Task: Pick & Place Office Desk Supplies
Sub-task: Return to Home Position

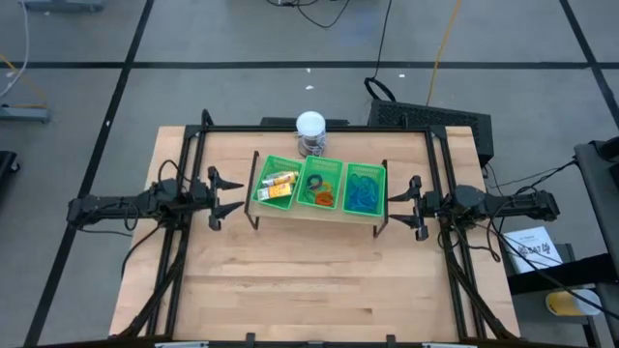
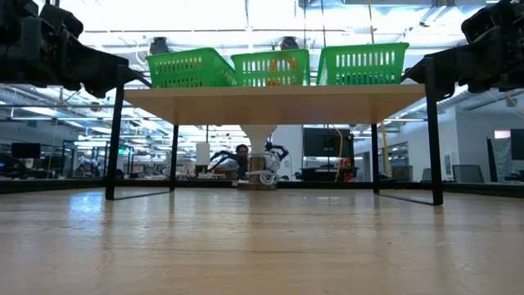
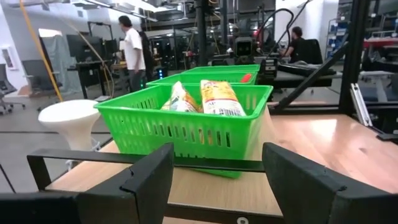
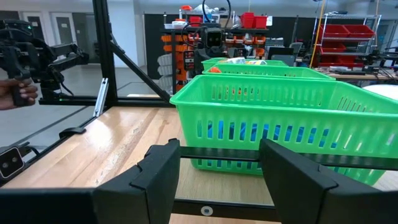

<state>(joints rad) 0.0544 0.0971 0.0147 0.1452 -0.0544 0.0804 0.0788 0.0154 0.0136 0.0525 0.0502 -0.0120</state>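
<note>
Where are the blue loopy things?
In the high view, the blue loops lie in the right green bin on the shelf at mid-table, the bin nearest the open right gripper.

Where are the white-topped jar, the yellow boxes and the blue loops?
white-topped jar (image 1: 310, 124): high view, middle of its white lid.
yellow boxes (image 1: 279, 190): high view, top face of one box.
blue loops (image 1: 364, 191): high view, middle of the pile.
</note>
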